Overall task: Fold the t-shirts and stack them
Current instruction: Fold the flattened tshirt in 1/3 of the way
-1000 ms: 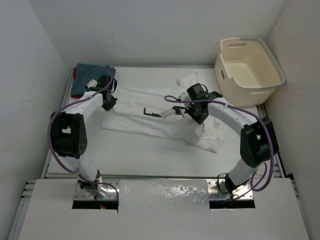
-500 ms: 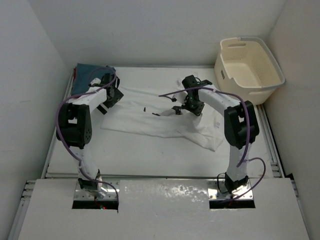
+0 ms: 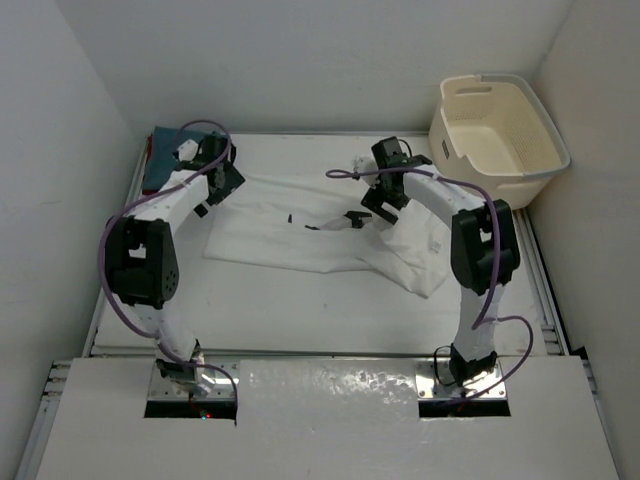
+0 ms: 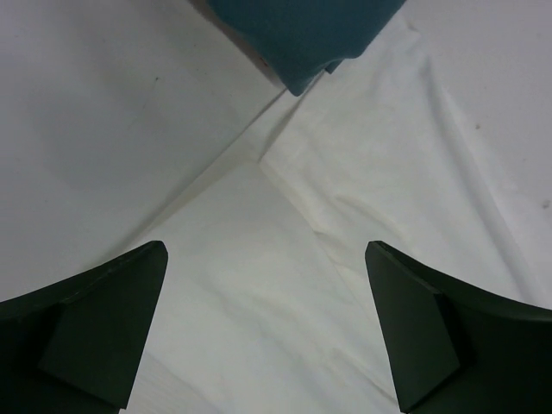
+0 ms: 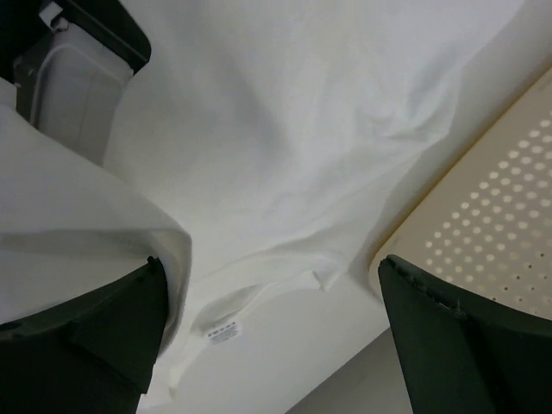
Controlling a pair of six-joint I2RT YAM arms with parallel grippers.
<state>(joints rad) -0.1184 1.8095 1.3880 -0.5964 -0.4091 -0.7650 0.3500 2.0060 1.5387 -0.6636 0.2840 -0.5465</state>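
Note:
A white t-shirt lies spread across the middle of the table, with creases and its right side bunched. Its collar and label show in the right wrist view. A folded blue-grey t-shirt sits at the back left corner, with a thin red edge under it. My left gripper hovers open over the white shirt's back left corner, near the blue-grey t-shirt. My right gripper is open above the white shirt's back right part, with nothing between its fingers.
A cream perforated laundry basket stands at the back right, close to my right gripper; its wall fills the right of the right wrist view. White walls enclose the table on three sides.
Both grippers have gone from shut to open and let go of the white shirt. Both arms have shifted toward the back of the table. The shirt now lies flatter.

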